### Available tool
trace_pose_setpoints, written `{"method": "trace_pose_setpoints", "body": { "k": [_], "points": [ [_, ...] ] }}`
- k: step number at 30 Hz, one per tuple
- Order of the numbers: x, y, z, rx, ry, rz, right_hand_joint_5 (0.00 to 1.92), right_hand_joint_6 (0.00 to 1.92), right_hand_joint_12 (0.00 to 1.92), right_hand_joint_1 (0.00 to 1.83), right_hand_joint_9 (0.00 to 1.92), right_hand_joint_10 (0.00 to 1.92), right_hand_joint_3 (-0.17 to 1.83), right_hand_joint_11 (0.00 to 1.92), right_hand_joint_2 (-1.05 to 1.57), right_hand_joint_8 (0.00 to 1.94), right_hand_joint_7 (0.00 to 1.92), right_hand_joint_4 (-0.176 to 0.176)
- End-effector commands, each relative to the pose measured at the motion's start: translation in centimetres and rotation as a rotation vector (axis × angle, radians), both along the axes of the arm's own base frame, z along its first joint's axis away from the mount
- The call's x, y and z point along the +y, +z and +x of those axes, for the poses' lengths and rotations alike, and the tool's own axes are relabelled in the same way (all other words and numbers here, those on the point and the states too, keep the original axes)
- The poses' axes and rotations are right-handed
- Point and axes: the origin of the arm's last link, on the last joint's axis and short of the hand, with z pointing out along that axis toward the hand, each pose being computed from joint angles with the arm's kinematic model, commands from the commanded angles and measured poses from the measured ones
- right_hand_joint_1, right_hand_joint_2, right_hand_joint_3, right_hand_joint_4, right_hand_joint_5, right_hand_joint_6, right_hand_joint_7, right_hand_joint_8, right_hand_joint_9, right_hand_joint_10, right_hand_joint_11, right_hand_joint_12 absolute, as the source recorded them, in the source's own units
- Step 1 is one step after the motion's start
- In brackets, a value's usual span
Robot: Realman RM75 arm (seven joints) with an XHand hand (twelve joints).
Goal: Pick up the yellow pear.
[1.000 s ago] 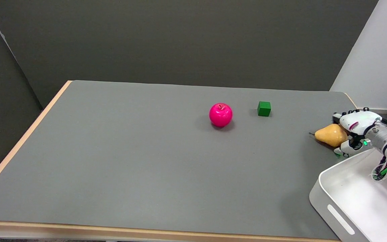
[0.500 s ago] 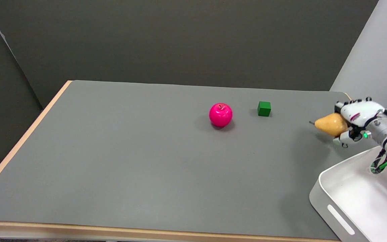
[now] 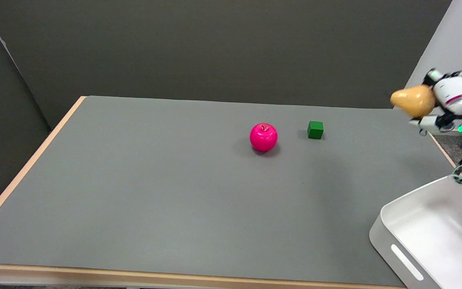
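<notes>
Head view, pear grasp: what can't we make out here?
- Right hand: motion-blurred, so finger placement is unclear.
- Yellow pear: its far right side is hidden by the hand.
- White bin: cut off by the right and bottom edges.
- Right arm: mostly beyond the right edge.

A grey table (image 3: 155, 192) with a pale wooden edge carries a pink apple (image 3: 263, 137) near its middle, stem up. A green cube (image 3: 315, 130) sits near the apple at 3 o'clock — apart, not touching. A white bin (image 3: 399, 249) lies at 5 o'clock from both — cut off by the frame's corner.
</notes>
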Motion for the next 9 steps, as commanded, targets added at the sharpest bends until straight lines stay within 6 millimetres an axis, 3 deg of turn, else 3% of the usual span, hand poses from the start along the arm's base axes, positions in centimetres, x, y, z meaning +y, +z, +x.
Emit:
{"method": "trace_pose_setpoints", "body": {
  "k": [1,9],
  "points": [
    [7.5,0.4,5.7,-0.167,0.472,-0.044,0.64,1.57,1.44,1.16,0.80,1.39,0.49,0.44,1.01,1.33,0.87,-0.034],
    [13.5,0.9,3.3,-0.272,0.572,-0.139,0.65,1.57,1.48,1.16,0.80,1.39,0.49,0.47,1.01,1.33,0.87,-0.033]
  ]
}}
